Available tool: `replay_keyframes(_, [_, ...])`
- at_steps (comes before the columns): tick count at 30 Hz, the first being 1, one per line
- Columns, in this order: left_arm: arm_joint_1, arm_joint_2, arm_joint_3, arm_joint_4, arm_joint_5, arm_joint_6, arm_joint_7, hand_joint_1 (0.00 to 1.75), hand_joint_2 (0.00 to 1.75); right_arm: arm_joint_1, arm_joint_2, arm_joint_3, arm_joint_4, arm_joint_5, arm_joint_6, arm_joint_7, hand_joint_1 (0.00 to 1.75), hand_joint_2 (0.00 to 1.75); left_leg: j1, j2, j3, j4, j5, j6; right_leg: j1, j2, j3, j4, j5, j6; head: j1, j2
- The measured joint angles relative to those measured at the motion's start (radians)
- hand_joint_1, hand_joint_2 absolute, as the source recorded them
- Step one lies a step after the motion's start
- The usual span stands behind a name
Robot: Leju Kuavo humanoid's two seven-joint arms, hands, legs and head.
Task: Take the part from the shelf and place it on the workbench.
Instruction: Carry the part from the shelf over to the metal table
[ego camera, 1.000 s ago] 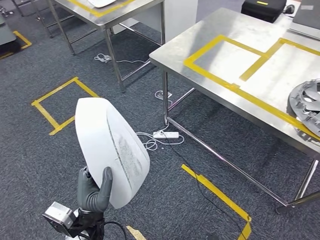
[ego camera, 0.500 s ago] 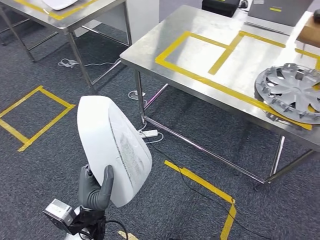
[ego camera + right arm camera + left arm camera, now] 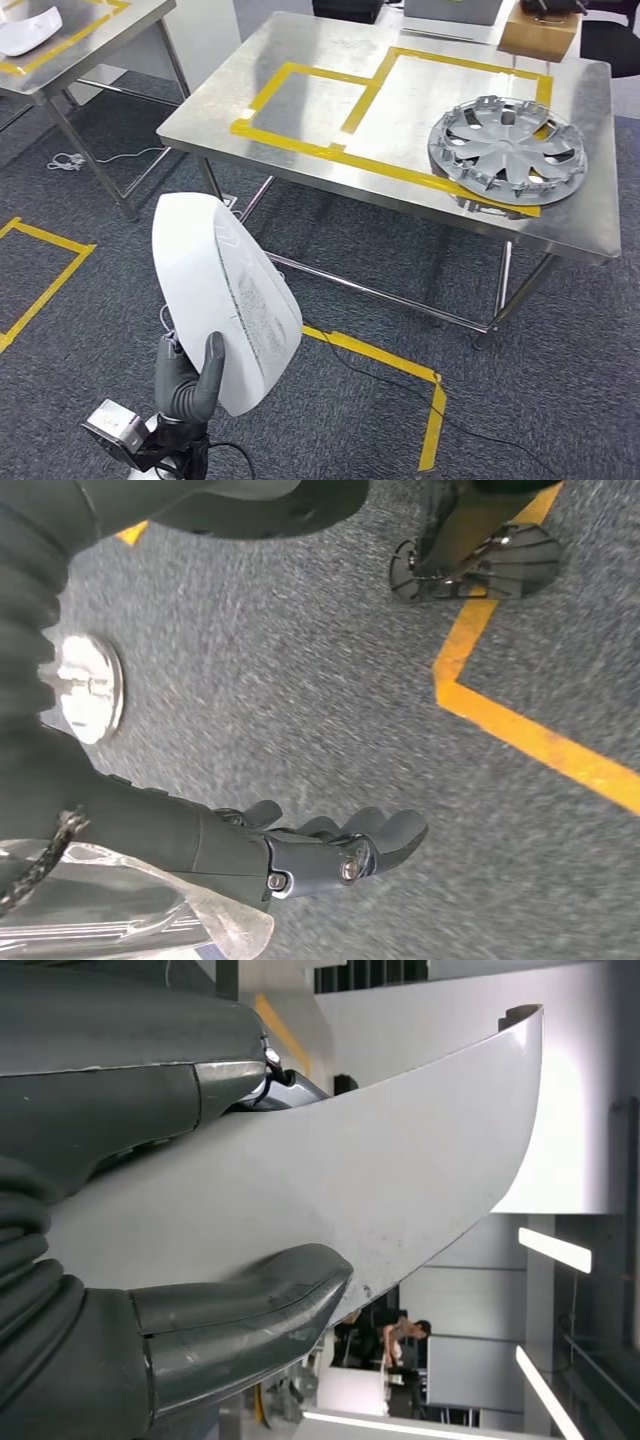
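My left hand [image 3: 186, 381] grips the white curved part [image 3: 223, 300] by its lower edge and holds it upright in front of me, low on the left. In the left wrist view the thumb [image 3: 241, 1305] presses on the part's pale shell [image 3: 362, 1180] and the fingers [image 3: 226, 1080] wrap behind it. The steel workbench [image 3: 317, 110] with yellow tape rectangles stands ahead, upper centre. My right hand [image 3: 324, 855] hangs over the grey carpet, its fingers stretched out and holding nothing.
A silver wheel cover [image 3: 507, 149] lies on the workbench's right part. A cardboard box [image 3: 540, 35] sits at its far edge. A second steel table [image 3: 90, 40] with another white part [image 3: 29, 30] stands at the upper left. Yellow tape [image 3: 392, 362] and cables cross the carpet.
The whole view has swung: the workbench has slid left and toward the picture's centre, with the wheel cover now fully visible. The white part stays in my left hand the same way.
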Motion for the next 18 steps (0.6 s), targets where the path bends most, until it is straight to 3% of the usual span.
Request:
replay_keyframes(2, [-0.001,0.0,0.0,0.004,0.001,-0.003,0.0,1.75,1.75,0.003,-0.001,-0.001,0.0,-0.003,0.007,0.0,0.0,1.75,0.0,-0.014,0.031,-0.084,0.07,0.009,0.001,0.029,0.002,0.001,0.0,0.001,0.0,0.0])
replay_keyframes(4, [-0.003,0.0,0.0,0.006,0.002,-0.005,0.0,1.75,1.75,0.003,0.0,-0.002,0.0,-0.006,0.008,-0.001,0.0,1.75,0.002,-0.067,0.081,-0.211,0.132,0.02,0.001,0.056,0.0,0.004,0.001,0.005,0.001,0.0])
replay_keyframes(6, [-0.004,0.0,0.0,0.008,0.005,-0.006,0.0,1.75,1.75,0.001,0.001,-0.002,0.0,-0.007,0.009,-0.002,0.0,1.75,0.002,-0.102,0.1,-0.265,0.14,0.024,-0.003,0.078,-0.011,0.005,0.005,0.017,0.001,0.0])
replay_keyframes(8, [-0.008,-0.001,-0.001,0.01,0.006,-0.01,0.0,1.75,1.75,0.003,0.0,-0.004,0.0,-0.008,0.011,-0.002,0.0,1.75,0.001,-0.085,0.101,-0.276,0.141,0.027,-0.008,0.096,-0.023,0.003,0.01,0.032,0.0,0.0])
replay_keyframes(10, [-0.013,-0.003,-0.002,0.011,0.007,-0.019,0.0,1.75,1.75,0.005,-0.001,-0.006,0.0,-0.01,0.015,-0.002,0.0,1.75,0.005,-0.058,0.104,-0.286,0.147,0.036,-0.005,0.062,-0.043,0.029,-0.009,0.042,0.004,0.0])
replay_keyframes(12, [-0.015,-0.004,-0.003,0.013,0.007,-0.027,0.0,1.75,1.75,0.002,-0.002,-0.007,0.0,-0.009,0.019,-0.002,0.0,1.75,0.004,-0.027,0.105,-0.29,0.148,0.043,-0.001,-0.001,-0.097,0.134,-0.068,0.047,0.009,0.0])
replay_keyframes(14, [-0.015,-0.004,-0.003,0.014,0.007,-0.03,0.0,1.75,1.75,-0.002,-0.004,-0.008,0.0,-0.009,0.021,-0.002,0.0,1.75,0.002,0.007,0.105,-0.29,0.147,0.045,-0.001,-0.028,-0.155,0.258,-0.119,0.052,0.01,0.0])
replay_keyframes(15, [-0.016,-0.004,-0.003,0.015,0.007,-0.031,0.0,1.75,1.75,-0.001,-0.004,-0.008,0.0,-0.008,0.021,-0.001,0.0,1.75,0.001,0.022,0.105,-0.289,0.146,0.045,-0.001,-0.033,-0.164,0.282,-0.121,0.054,0.01,0.0])
replay_keyframes(16, [-0.016,-0.004,-0.003,0.015,0.007,-0.031,0.0,1.75,1.75,0.0,-0.004,-0.008,0.0,-0.008,0.02,0.001,0.0,1.75,0.001,0.035,0.105,-0.289,0.145,0.044,-0.001,-0.037,-0.151,0.265,-0.104,0.054,0.01,0.0])
replay_keyframes(18, [-0.018,-0.004,-0.003,0.015,0.007,-0.032,0.0,1.75,1.75,0.003,-0.004,-0.009,0.0,-0.006,0.016,0.005,0.0,1.75,0.0,0.057,0.108,-0.288,0.142,0.04,0.0,-0.062,-0.076,0.138,-0.044,0.052,0.011,0.0])
